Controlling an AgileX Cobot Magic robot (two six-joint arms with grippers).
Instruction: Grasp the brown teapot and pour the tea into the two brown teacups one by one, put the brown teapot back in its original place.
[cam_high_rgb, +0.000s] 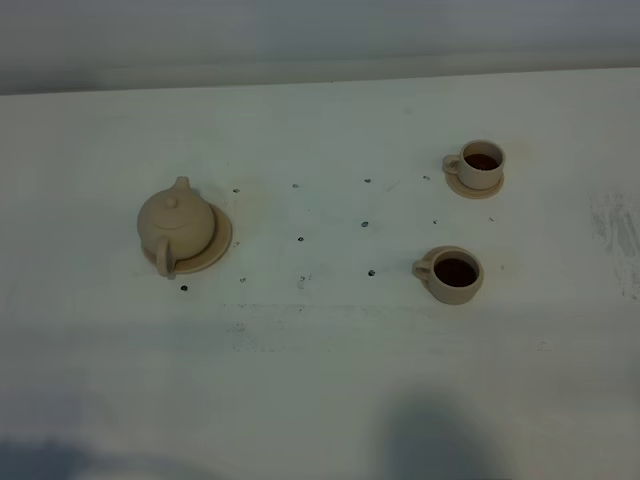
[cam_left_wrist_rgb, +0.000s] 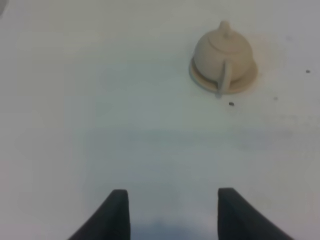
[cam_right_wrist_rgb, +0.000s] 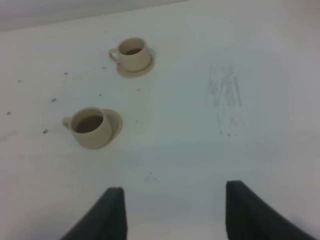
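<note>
The brown teapot (cam_high_rgb: 175, 222) sits upright on its wide tan saucer, the original place (cam_high_rgb: 220, 248), at the table's left, lid on and handle toward the front. Both brown teacups stand at the right, the far one (cam_high_rgb: 482, 162) and the near one (cam_high_rgb: 455, 274), each with dark tea inside. Neither arm shows in the high view. In the left wrist view my left gripper (cam_left_wrist_rgb: 172, 212) is open and empty, well short of the teapot (cam_left_wrist_rgb: 223, 50). In the right wrist view my right gripper (cam_right_wrist_rgb: 175, 212) is open and empty, apart from the near cup (cam_right_wrist_rgb: 91, 128) and the far cup (cam_right_wrist_rgb: 132, 52).
Each cup rests on a small tan saucer (cam_high_rgb: 472, 187). Small dark specks dot the white table (cam_high_rgb: 320, 330) between teapot and cups. A scuffed patch (cam_right_wrist_rgb: 225, 95) marks the table to the right of the cups. The table's back edge runs along the top of the high view.
</note>
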